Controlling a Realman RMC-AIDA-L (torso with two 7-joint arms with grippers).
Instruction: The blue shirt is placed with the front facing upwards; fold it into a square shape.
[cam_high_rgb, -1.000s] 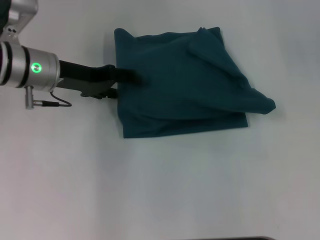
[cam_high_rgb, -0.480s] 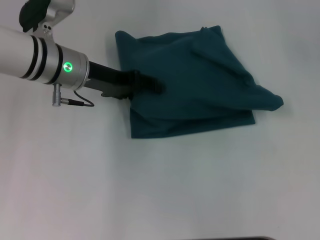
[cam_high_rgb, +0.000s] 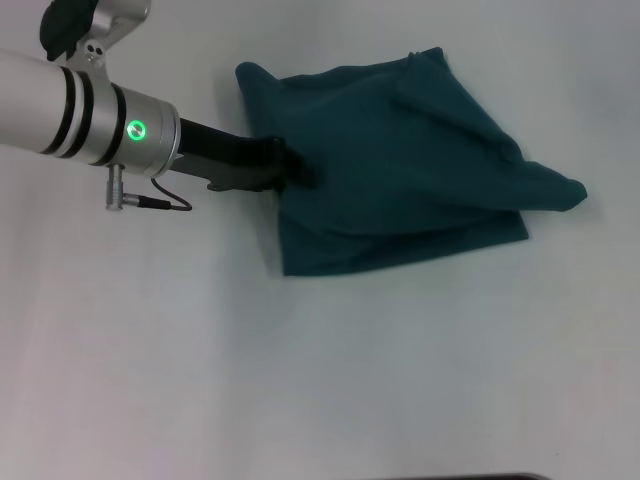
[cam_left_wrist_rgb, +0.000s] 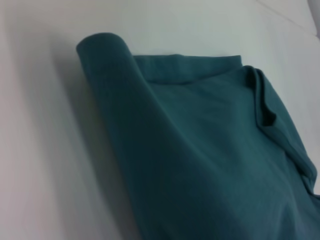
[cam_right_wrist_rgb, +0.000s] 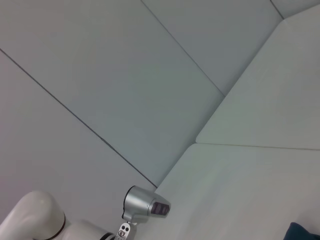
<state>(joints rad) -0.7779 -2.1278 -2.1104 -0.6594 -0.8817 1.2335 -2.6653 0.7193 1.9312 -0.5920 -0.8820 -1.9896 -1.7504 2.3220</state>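
Note:
The blue shirt lies folded into a rough square on the white table, with one loose corner sticking out to the right. My left gripper is at the middle of the shirt's left edge, closing on the cloth there. The left wrist view shows the same shirt from close up, one edge lifted and curled over. A small corner of the shirt shows in the right wrist view. My right gripper is out of view.
The white table spreads wide in front of and to both sides of the shirt. The right wrist view looks at grey wall panels and part of my left arm.
The left gripper moved right onto the shirt's left edge, and the whole shirt has slid to the right with it. The left edge has bunched inward.

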